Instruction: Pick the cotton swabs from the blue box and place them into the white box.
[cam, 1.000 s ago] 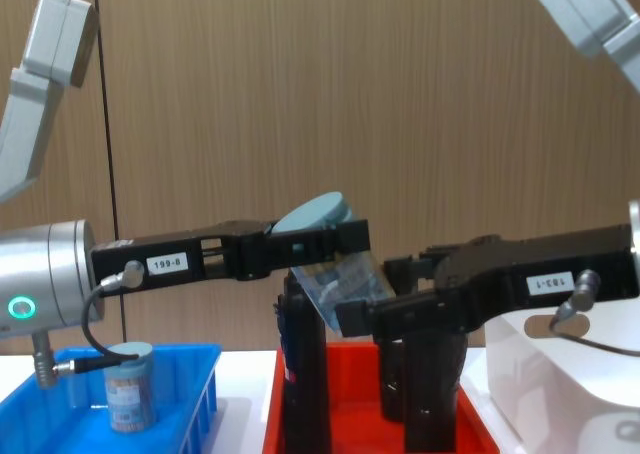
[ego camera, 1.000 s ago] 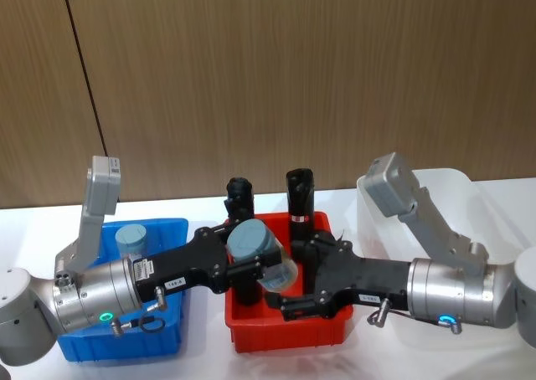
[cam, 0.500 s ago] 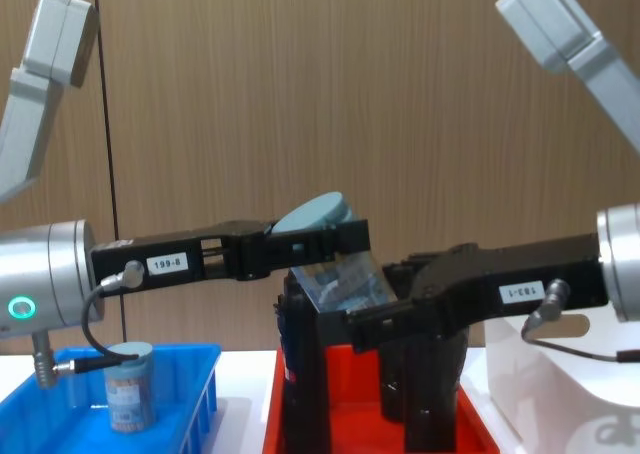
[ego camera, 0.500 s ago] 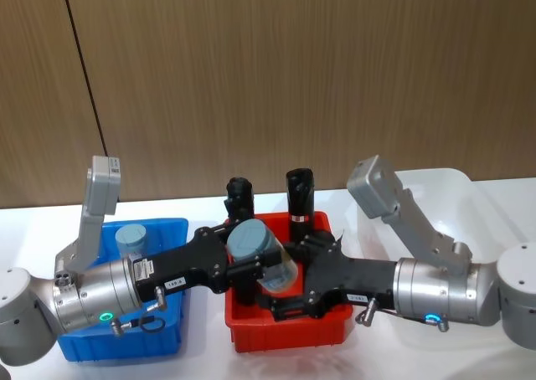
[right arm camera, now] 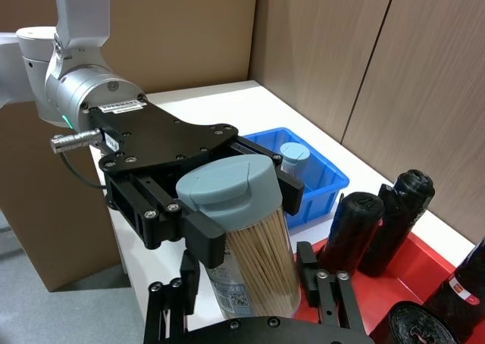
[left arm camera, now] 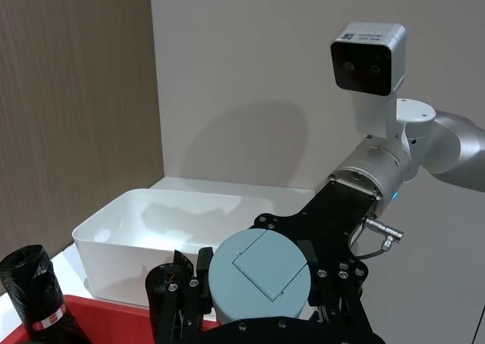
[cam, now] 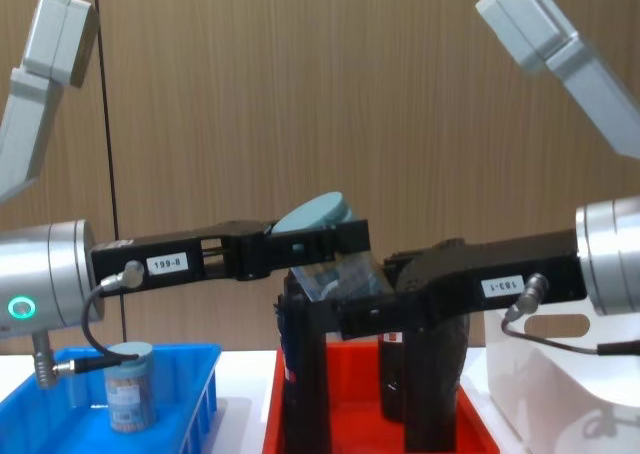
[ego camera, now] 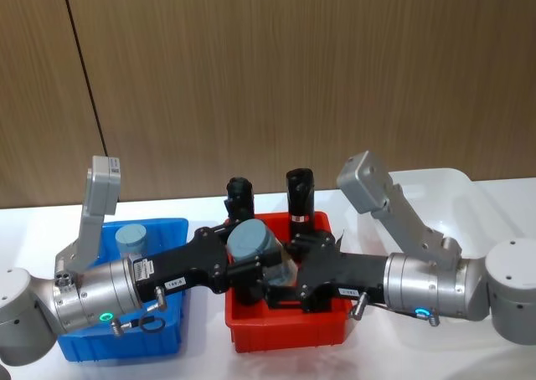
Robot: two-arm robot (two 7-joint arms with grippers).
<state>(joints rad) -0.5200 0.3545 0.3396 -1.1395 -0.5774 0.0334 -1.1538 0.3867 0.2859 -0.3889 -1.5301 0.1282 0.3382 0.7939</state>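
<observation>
Jaws of the left gripper [ego camera: 251,267] are clamped on a cotton swab tub [ego camera: 249,239] just under its grey-blue lid. They hold it tilted in the air above the red tray [ego camera: 289,336], with the lid uppermost. The right gripper [ego camera: 285,276] reaches in over the same tray, its jaws apart on either side of the tub's lower body; whether they touch it cannot be told. Black wrapped rolls [ego camera: 300,194] stand upright in the red tray. A second cotton swab tub [ego camera: 131,238] stands in the blue box [ego camera: 117,343], left of the red tray. The white box [ego camera: 481,208] sits to the tray's right.
</observation>
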